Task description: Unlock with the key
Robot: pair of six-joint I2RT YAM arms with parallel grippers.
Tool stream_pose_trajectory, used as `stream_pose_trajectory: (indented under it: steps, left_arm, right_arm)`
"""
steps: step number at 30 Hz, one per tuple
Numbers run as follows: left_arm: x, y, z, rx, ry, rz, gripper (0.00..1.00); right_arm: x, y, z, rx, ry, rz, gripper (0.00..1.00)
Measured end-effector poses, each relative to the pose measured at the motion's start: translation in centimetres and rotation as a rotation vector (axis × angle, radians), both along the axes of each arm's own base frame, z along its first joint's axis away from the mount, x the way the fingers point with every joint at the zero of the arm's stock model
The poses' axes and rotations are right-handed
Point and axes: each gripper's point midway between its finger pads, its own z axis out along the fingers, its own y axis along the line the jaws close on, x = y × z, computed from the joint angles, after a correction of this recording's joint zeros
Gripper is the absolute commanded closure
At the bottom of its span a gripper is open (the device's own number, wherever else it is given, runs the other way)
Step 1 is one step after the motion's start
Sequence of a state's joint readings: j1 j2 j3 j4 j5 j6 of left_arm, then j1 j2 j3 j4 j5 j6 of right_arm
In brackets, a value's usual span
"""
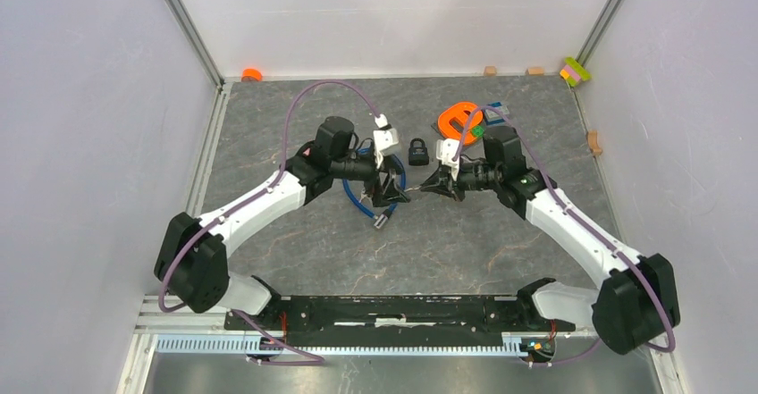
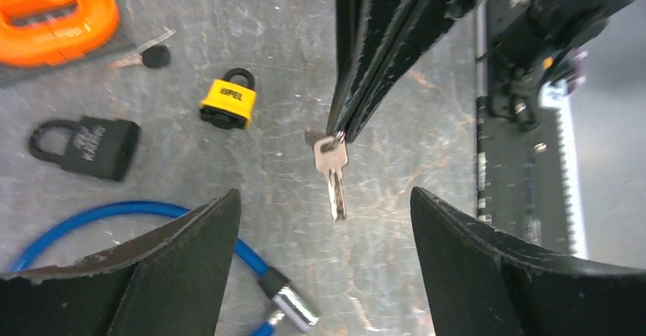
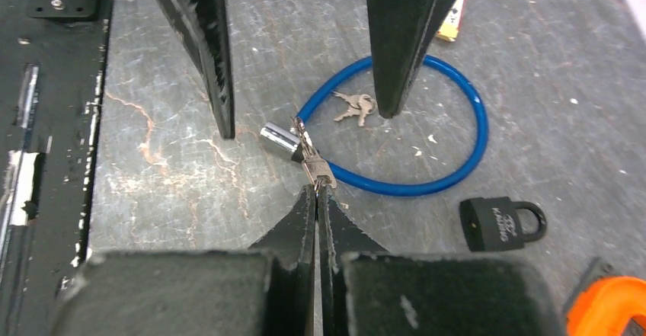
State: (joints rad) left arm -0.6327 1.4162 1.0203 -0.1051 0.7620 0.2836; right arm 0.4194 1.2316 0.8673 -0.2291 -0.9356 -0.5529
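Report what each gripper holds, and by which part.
Right gripper pinches the key by its head, with the blade sticking out. Left gripper is open and holds nothing.

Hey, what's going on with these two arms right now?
The right gripper is shut on a small key, which hangs from its tips. The left gripper is open, its fingers on either side of the key without touching it, so this looks like a handover. The black padlock, yellow padlock and blue cable lock lie on the table.
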Motion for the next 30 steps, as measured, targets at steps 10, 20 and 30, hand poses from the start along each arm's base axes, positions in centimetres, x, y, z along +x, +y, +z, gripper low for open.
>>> stream_pose_trajectory:
  steps: [10,20,30]
  left_arm:
    - [2.7,0.9,0.9,-0.170,0.616,0.190,0.13]
    - [3.4,-1.7,1.1,-0.321,1.095,0.223,0.28]
    - [4.1,-2.8,1.2,-0.399,1.345,0.198,0.37]
  right_arm:
    - [1.9,-1.6,1.9,-0.004,-0.201,-0.170,1.00]
    - [4.0,-2.2,2.9,-0.022,-0.304,-0.292,1.00]
    - [4.8,-2.7,2.7,-0.032,-0.333,-0.343,1.00]
